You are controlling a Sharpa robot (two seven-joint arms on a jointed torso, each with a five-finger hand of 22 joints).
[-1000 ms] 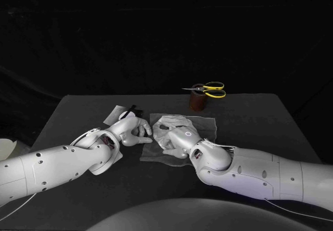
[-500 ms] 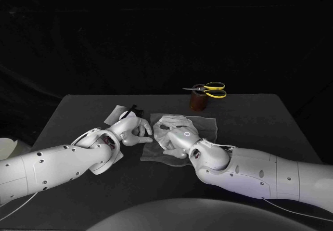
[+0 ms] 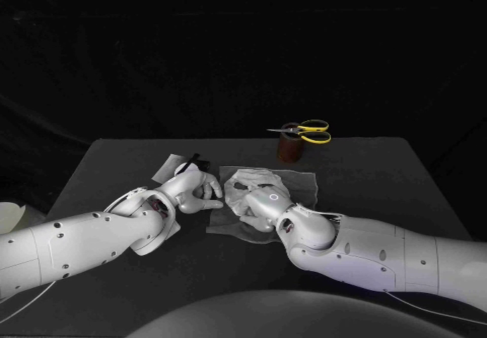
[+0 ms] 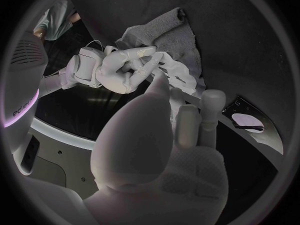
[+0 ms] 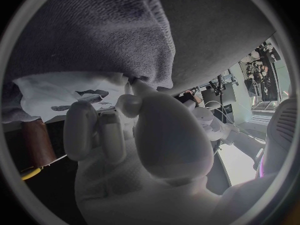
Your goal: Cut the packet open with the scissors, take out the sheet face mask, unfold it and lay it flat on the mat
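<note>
Spotted the sheet face mask [image 3: 243, 184] bunched on the mat [image 3: 300, 179], pinched by the right hand [image 3: 262, 204]; left hand [image 3: 193, 190] just beside, couldn't tell its grip.

The head camera looks down on the bench [image 3: 122, 158] from up high. Each wrist camera sits close behind its hand: left hand [image 4: 165, 135], right hand [image 5: 131, 135]. All three see the mat [image 3: 300, 182] and mask [image 3: 243, 182].
</note>
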